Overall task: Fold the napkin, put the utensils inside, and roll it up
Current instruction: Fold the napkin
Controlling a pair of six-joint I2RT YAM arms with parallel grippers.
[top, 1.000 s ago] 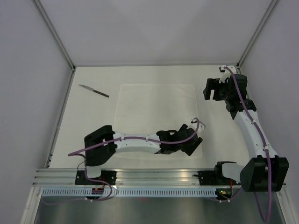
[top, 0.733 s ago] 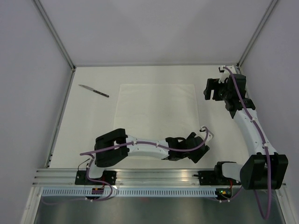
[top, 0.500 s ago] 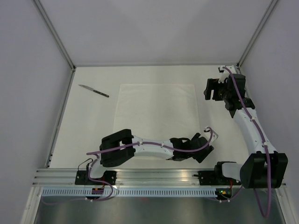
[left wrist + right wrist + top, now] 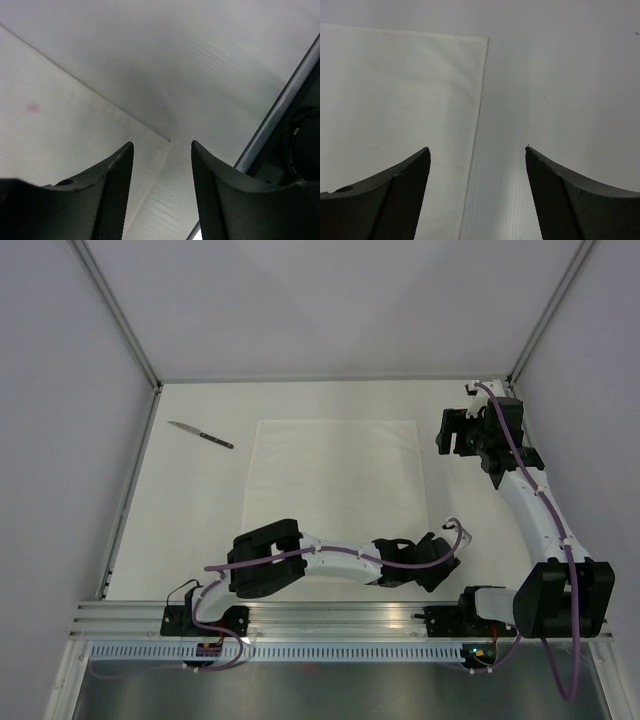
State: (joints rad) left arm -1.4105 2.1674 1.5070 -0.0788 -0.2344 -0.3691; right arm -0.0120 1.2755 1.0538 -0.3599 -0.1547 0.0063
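The white napkin (image 4: 335, 490) lies flat in the middle of the table. One utensil, a dark knife (image 4: 200, 435), lies apart from it at the far left. My left gripper (image 4: 432, 565) is low over the napkin's near right corner. In the left wrist view that corner (image 4: 162, 140) sits just ahead of the open left gripper (image 4: 162, 143), with nothing between the jaws. My right gripper (image 4: 448, 432) hovers open just right of the napkin's far right corner. In the right wrist view the napkin (image 4: 395, 90) has its right edge running between the open right gripper's (image 4: 477, 148) fingers.
Grey walls enclose the table on three sides. An aluminium rail (image 4: 300, 615) runs along the near edge, and it shows close to the left gripper's right as a metal rail (image 4: 280, 110). The right arm's base (image 4: 490, 605) stands just right of the left gripper.
The left arm has swung right and toward the near edge, reaching the napkin's near right corner, and its jaws have narrowed a little. The right arm has barely moved.
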